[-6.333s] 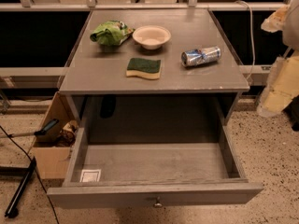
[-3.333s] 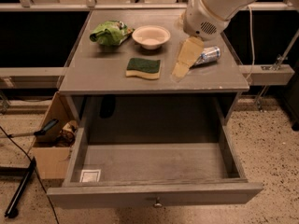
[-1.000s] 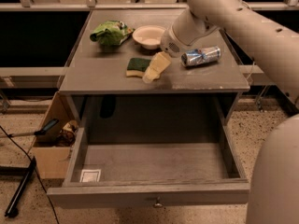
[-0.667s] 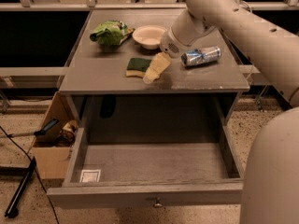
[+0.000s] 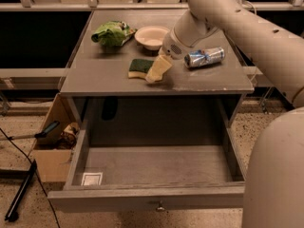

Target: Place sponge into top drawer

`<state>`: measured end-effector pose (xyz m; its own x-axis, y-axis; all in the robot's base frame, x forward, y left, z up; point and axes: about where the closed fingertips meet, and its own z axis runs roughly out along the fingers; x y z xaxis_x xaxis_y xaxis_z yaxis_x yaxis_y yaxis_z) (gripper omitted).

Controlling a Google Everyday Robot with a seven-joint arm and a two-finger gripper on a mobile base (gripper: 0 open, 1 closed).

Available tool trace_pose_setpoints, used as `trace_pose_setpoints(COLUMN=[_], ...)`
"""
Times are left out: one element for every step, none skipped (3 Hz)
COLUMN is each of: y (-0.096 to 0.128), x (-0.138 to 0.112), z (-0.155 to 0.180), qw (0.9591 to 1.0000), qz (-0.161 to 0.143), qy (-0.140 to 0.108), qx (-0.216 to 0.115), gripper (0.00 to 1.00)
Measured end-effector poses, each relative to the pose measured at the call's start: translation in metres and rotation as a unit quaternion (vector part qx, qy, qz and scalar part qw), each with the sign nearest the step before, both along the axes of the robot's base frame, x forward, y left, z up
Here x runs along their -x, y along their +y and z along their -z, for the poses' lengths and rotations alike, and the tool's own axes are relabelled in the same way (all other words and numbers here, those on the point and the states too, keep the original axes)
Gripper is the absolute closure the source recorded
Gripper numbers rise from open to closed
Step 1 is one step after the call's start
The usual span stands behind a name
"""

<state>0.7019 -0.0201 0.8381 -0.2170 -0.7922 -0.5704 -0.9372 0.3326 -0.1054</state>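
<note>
The sponge [image 5: 139,66], dark green on top with a pale yellow edge, lies flat on the cabinet top [image 5: 95,77], left of centre. My gripper [image 5: 158,69] is down at the sponge's right end, covering that end and touching or nearly touching the top surface. The sponge is still on the surface. The top drawer [image 5: 152,167] is pulled fully open below, with a small round knob [image 5: 160,206] on its front and a white sticker [image 5: 91,178] on its floor at the front left.
A light green snack bag [image 5: 112,33] and a white bowl [image 5: 152,36] sit at the back of the cabinet top. A crushed can [image 5: 204,57] lies right of my gripper. A cardboard box [image 5: 56,141] with tools stands on the floor at left.
My arm came in from the right and moved down to the sponge's right end. Over the last second it has barely moved. The sponge and drawer have not moved.
</note>
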Motion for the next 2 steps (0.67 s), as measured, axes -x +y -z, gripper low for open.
trace_pose_setpoints(y=[0.0000, 0.0000], x=[0.0000, 0.0000], z=[0.0000, 0.0001], qw=[1.0000, 1.0000], qz=[0.000, 0.000], qy=[0.000, 0.000], qx=[0.000, 0.000], gripper=[0.48, 0.71])
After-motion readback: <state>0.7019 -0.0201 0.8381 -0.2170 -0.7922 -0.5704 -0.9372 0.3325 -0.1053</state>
